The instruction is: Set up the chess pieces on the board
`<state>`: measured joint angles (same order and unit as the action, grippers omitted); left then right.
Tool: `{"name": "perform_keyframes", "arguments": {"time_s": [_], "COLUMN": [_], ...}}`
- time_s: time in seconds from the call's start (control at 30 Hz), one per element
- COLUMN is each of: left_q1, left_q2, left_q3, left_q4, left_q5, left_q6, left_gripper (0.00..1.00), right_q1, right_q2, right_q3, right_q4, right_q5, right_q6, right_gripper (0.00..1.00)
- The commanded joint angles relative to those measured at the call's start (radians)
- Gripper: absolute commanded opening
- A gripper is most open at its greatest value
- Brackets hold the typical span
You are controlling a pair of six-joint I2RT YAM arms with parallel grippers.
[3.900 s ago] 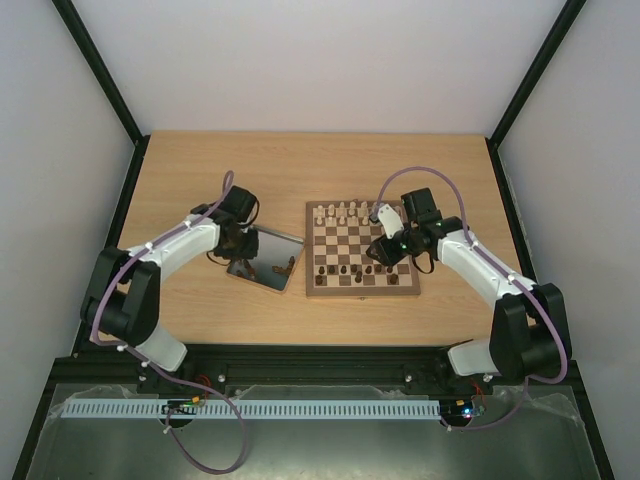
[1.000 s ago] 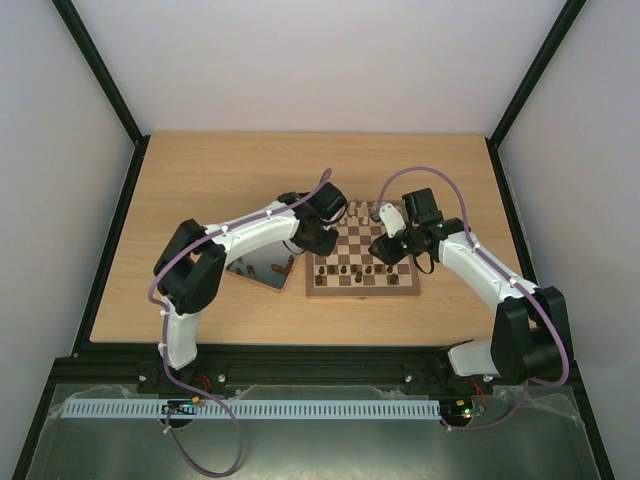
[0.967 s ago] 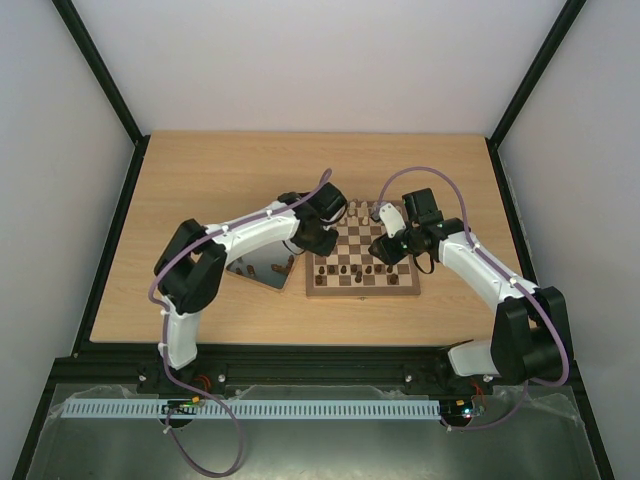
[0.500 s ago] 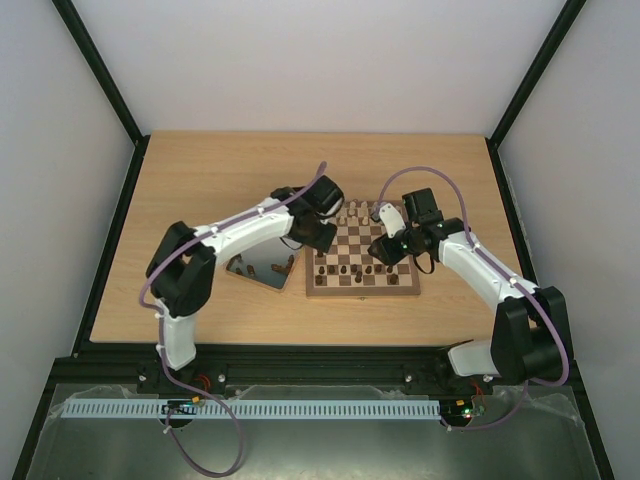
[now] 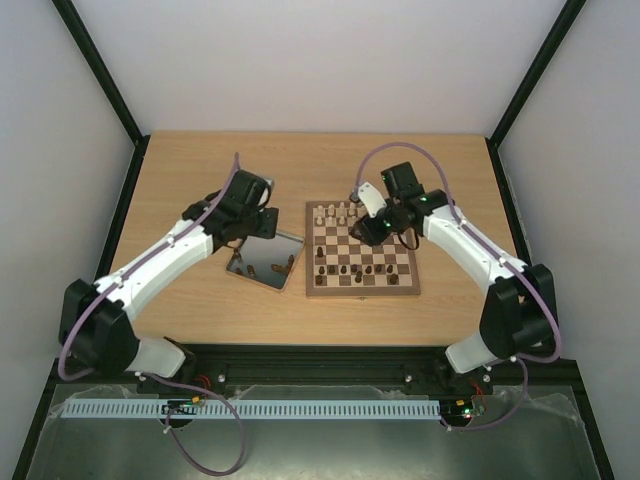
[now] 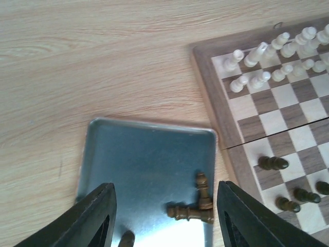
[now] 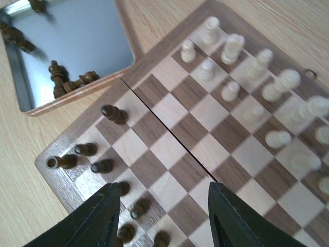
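The left hand (image 6: 165, 188) hangs open, fingers well apart and holding nothing, above the shiny rectangular metal tray (image 6: 139, 154). Just under it, nearer its right finger, a few small dark brown wooden chess pieces (image 6: 190, 212) lie tipped over in the tray. To its right, the square checked wooden chessboard (image 6: 225, 128) sits on the pale wooden tabletop (image 6: 103, 51). The right hand (image 7: 163, 188) is also wide open and empty, above the chessboard. More dark pieces stand in rows beneath and left of it, with cream-coloured chess pieces (image 7: 231, 90) ahead of it along the far edge.
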<state>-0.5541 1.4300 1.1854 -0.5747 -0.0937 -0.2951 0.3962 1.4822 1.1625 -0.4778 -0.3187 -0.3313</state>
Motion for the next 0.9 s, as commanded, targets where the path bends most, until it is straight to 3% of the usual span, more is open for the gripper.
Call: {"name": "perform_keyframes", "arguments": {"time_s": [0.0,0.17,0.47,0.87], "left_q1": [0.035,0.061,0.071,0.071], "left_q2": [-0.117,-0.198,-0.204,-0.194], "left_q3": [-0.129,-0.209,-0.210,-0.214], "left_q4": [0.123,0.185,0.172,0.170], "left_q5": [-0.062,-0.108,-0.182,-0.176], "left_q6": [0.020,0.027,0.022,0.022], "left_gripper": [0.56,0.59,0.59,0.59], "right_q1": [0.078,0.157,0.283,0.295], "right_q2": [0.082,0.187,0.382,0.472], "right_q3": [0.113,0.234,0.333,0.361], "right_q4": [-0.123,-0.166,-0.219,-0.215], "right_q5": [0.063,0.089,0.213,0.213], "right_q6": [-0.030,-0.025,-0.035,-0.013], "right_gripper": [0.49,0.50,0.51,0.45]}}
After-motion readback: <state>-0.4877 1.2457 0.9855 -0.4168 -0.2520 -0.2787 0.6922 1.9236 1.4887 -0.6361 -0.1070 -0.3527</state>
